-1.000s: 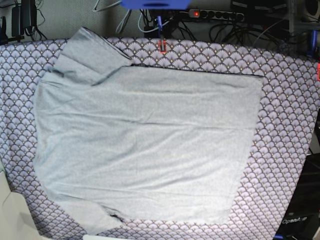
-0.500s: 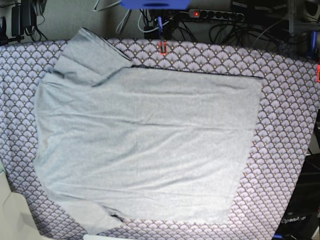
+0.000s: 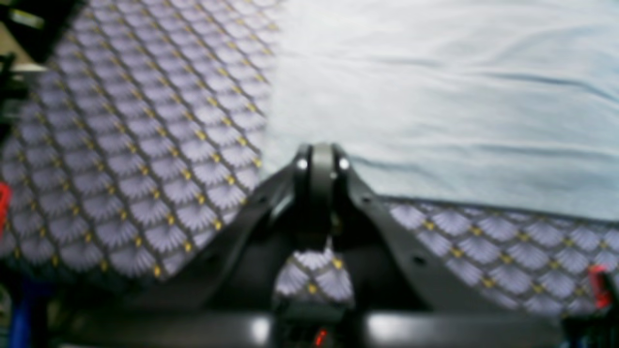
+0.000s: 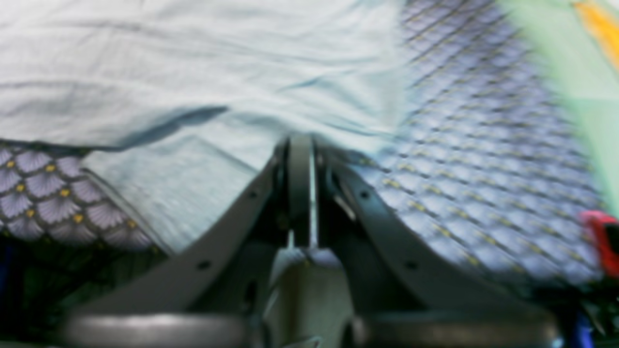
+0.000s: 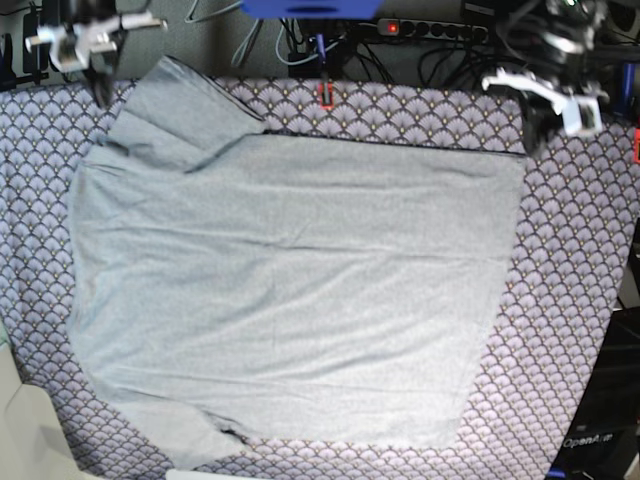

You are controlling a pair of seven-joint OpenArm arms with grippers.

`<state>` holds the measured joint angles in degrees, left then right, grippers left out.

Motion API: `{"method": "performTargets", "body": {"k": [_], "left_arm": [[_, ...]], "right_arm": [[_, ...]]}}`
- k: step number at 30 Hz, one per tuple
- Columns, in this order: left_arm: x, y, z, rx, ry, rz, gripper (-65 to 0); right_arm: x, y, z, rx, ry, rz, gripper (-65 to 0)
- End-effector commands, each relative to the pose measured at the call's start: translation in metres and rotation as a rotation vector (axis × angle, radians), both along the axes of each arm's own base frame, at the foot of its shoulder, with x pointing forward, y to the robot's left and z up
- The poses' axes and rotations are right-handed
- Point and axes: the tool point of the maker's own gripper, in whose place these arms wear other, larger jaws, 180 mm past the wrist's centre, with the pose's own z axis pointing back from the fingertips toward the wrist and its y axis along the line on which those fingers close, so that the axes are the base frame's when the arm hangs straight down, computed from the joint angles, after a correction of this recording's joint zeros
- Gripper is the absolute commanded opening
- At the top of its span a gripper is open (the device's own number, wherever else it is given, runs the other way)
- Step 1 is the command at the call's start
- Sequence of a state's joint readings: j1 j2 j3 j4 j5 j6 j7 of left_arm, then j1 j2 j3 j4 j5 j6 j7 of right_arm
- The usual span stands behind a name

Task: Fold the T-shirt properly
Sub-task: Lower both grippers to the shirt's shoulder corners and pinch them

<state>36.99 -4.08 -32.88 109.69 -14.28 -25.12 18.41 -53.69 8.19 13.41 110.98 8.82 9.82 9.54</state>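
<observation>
A purple scallop-patterned table cloth (image 5: 560, 300) meets tangled cables (image 5: 440, 55) behind.

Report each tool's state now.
Left tool: closed, holding nothing, above the T-shirt's corner.
Right tool: closed, holding nothing, above the sleeve.

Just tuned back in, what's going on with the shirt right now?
The plain light grey knit T-shirt lies spread flat and unfolded on the purple scallop-patterned table cloth. Both arms are at the far edge. The left pincer is shut above the shirt's far hem corner, and the right pincer is shut beside the far sleeve. Neither holds any fabric; no fold has been made yet.
</observation>
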Motion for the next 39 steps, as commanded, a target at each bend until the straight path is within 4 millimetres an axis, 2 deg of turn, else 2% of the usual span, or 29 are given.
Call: {"method": "performTargets", "body": {"k": [1, 3, 6, 8, 11, 14, 16, 18, 19, 22, 23, 29, 32, 36, 39], "left_arm": [[0.009, 0.006, 0.008, 0.019, -0.020, 0.007, -65.0], [0.012, 0.014, 0.008, 0.055, 0.007, 0.023, -65.0], [0.019, 0.005, 0.011, 0.069, 0.000, -0.015, -64.7], [0.031, 0.004, 0.017, 0.088, -0.025, -0.036, -57.6], [0.030, -0.001, 0.013, 0.116, -0.005, -0.071, -46.1], [0.029, -0.006, 0.007, 0.108, 0.007, -0.103, -37.7], [0.027, -0.008, 0.001, 0.100, 0.024, -0.105, -35.0], [0.028, -0.007, -0.007, 0.081, 0.037, -0.095, -34.6], [0.031, -0.006, -0.010, 0.074, 0.038, -0.091, -34.5], [0.029, -0.001, -0.027, 0.051, 0.079, -0.071, -34.4], [0.029, 0.000, -0.032, 0.045, 0.096, -0.068, -34.4], [0.041, -0.001, -0.030, 0.047, 0.107, -0.078, -34.3], [0.045, 0.000, -0.027, 0.055, 0.107, -0.077, -34.3], [0.046, 0.001, -0.026, 0.054, 0.100, -0.071, -34.3], [0.055, 0.004, -0.020, 0.067, 0.082, -0.071, -34.3]], "right_arm": [[0.004, 0.001, 0.005, 0.008, -0.012, 0.003, -65.0], [0.010, 0.002, 0.002, 0.023, -0.007, -0.020, -62.5], [0.020, -0.014, 0.006, 0.016, -0.040, -0.078, -52.8], [0.028, -0.006, 0.008, 0.043, -0.067, -0.066, -45.6], [0.030, -0.002, 0.000, 0.061, -0.018, -0.034, -36.9], [0.037, 0.013, -0.010, 0.100, 0.040, 0.017, -30.7], [0.035, 0.021, -0.020, 0.127, 0.084, 0.042, -30.2], [0.042, 0.019, -0.027, 0.138, 0.093, 0.032, -30.2], [0.048, 0.017, -0.030, 0.144, 0.088, 0.017, -30.2], [0.043, 0.002, -0.055, 0.160, 0.143, -0.041, -30.0], [0.047, -0.002, -0.059, 0.165, 0.143, -0.052, -30.0], [0.052, -0.033, -0.069, 0.153, 0.141, -0.138, -29.8], [0.046, -0.053, -0.071, 0.137, 0.144, -0.192, -29.8], [0.041, -0.057, -0.076, 0.143, 0.158, -0.208, -29.8], [0.040, -0.055, -0.077, 0.146, 0.163, -0.209, -29.8]]}}
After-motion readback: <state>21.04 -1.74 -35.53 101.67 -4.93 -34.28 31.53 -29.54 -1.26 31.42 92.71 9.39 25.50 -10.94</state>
